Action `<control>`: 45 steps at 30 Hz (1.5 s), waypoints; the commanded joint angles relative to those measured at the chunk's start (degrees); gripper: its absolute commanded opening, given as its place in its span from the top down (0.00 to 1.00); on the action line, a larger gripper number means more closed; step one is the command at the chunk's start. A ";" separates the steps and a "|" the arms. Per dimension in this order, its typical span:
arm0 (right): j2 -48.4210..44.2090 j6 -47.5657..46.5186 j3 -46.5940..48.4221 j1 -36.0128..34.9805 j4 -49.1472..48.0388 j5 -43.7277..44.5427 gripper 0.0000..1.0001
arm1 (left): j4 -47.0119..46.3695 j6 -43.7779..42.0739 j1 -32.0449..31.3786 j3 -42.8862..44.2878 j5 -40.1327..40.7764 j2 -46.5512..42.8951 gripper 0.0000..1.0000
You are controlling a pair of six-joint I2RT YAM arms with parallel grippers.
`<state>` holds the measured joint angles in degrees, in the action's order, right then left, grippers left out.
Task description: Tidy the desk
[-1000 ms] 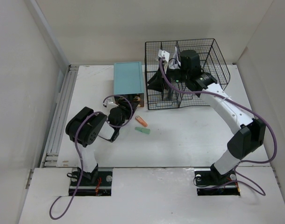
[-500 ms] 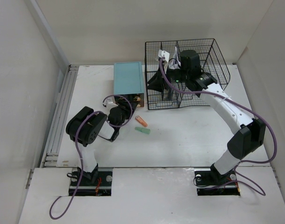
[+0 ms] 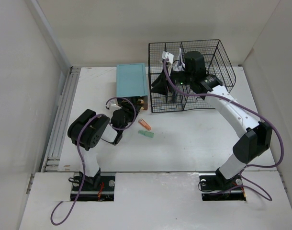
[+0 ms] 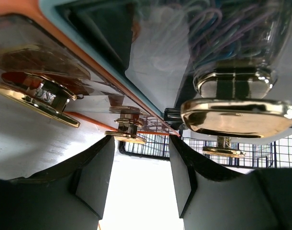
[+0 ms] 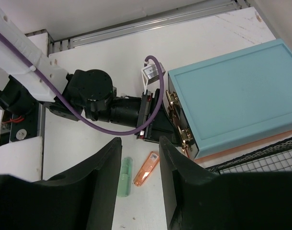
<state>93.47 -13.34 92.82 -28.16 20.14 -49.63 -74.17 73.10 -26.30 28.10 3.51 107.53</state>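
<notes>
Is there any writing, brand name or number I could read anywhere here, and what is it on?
No text can be read in any view.
Brass pull on the drawer box: raised marks, too blurred to read.
Orange piece on the desk: pale patch at one end, too small to read.

The overhead view gives you bright, even light, so the white tabletop (image 3: 184, 148) looks clean and the arms drop only soft, pale shadows. In your left wrist view the gold handle (image 4: 237, 117) shines with glare, close things look blurry and bent, and the left gripper (image 4: 140, 148) is almost black. Your right wrist view is sharp and bright, with the right gripper (image 5: 139, 141) dark and a bit fuzzy at the bottom.
</notes>
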 commanded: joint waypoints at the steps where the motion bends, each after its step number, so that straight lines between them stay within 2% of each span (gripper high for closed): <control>1: 0.40 -0.72 0.26 0.21 -0.72 -2.05 0.57 | -25.23 -0.41 0.29 1.88 3.17 0.49 0.54; 19: 0.40 -0.72 0.26 0.21 -0.72 -2.05 0.56 | -22.68 1.25 0.29 1.87 4.23 2.95 0.53; 23: 0.40 -0.72 0.26 0.21 -0.72 -2.05 0.56 | -22.68 0.73 0.29 3.10 4.23 4.10 0.63; 26: 0.40 -0.72 0.26 0.21 -0.72 -2.05 0.56 | -21.55 0.20 0.29 4.24 4.23 4.62 0.76; 30: 0.40 -0.72 0.26 0.21 -0.72 -2.05 0.56 | -21.54 -0.41 0.29 4.25 4.23 4.62 0.83; 38: 0.40 -0.72 0.26 0.21 -0.72 -2.05 0.56 | -28.91 1.16 -0.94 -2.51 3.70 4.10 0.84; 45: 0.40 -0.72 0.26 0.21 -0.72 -2.58 0.56 | -30.23 0.64 -3.40 -7.79 3.70 1.37 0.84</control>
<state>93.49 -13.34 92.82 -28.16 20.53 -50.24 -80.64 75.77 -28.93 23.05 6.76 109.93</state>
